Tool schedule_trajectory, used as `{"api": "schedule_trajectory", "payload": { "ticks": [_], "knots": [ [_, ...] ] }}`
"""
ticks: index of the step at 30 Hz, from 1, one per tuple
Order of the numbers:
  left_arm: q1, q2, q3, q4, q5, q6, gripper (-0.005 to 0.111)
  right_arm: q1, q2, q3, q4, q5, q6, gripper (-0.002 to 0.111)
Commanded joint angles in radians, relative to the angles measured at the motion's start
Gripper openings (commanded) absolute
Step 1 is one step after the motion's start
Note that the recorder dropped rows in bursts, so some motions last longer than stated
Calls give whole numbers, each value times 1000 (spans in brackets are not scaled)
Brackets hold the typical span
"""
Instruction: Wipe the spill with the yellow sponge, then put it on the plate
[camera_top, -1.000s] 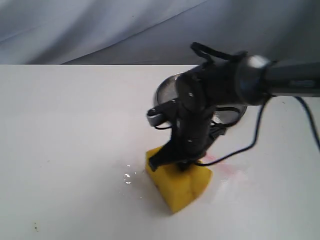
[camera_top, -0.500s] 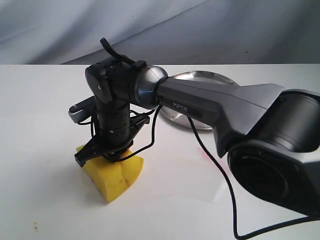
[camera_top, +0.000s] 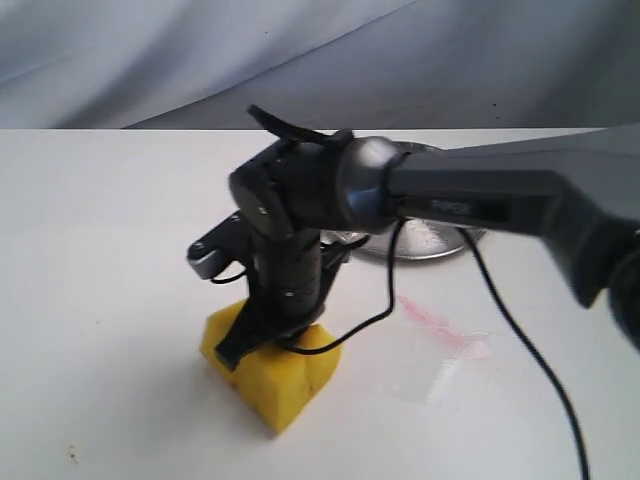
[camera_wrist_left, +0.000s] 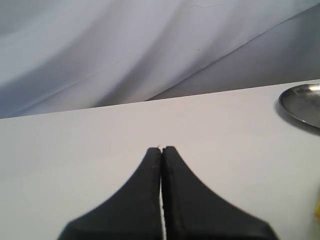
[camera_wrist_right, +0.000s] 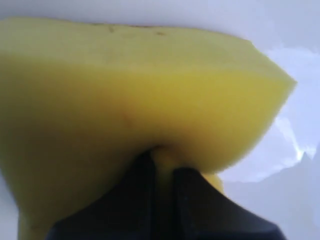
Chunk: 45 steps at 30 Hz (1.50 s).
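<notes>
My right gripper (camera_top: 268, 345) is shut on the yellow sponge (camera_top: 272, 378) and presses it onto the white table, left of centre in the exterior view. The sponge (camera_wrist_right: 125, 95) fills the right wrist view, pinched and dented between the black fingers (camera_wrist_right: 135, 200) of the right gripper (camera_wrist_right: 162, 165). The silver plate (camera_top: 425, 238) lies behind the arm, partly hidden by it; its rim (camera_wrist_left: 302, 102) shows at the edge of the left wrist view. No amber spill shows. My left gripper (camera_wrist_left: 161, 150) is shut on nothing, above bare table.
A pink-red smeared streak (camera_top: 445, 330) marks the table (camera_top: 100, 250) right of the sponge. A black cable (camera_top: 520, 340) hangs from the right arm across the table. Grey cloth (camera_top: 150, 60) hangs behind the table's far edge.
The right arm swept the sponge left across the table, then back right partway. The wet glint seen beside the sponge a second ago no longer shows.
</notes>
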<state>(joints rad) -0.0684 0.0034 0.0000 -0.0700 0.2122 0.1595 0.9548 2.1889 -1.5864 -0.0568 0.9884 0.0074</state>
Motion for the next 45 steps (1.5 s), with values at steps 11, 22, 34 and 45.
{"api": "schedule_trajectory", "payload": {
  "ticks": [11, 22, 34, 45],
  "knots": [
    [-1, -3, 0, 1, -7, 0, 0, -421, -259, 526, -278, -20, 107, 0],
    [-1, -3, 0, 1, -7, 0, 0, -499, -454, 525, 66, -180, -67, 0],
    [-1, -3, 0, 1, -7, 0, 0, -499, -579, 468, 151, -507, -48, 0],
    [-1, -3, 0, 1, -7, 0, 0, -515, -257, 37, 154, -386, 131, 0]
  ]
}}
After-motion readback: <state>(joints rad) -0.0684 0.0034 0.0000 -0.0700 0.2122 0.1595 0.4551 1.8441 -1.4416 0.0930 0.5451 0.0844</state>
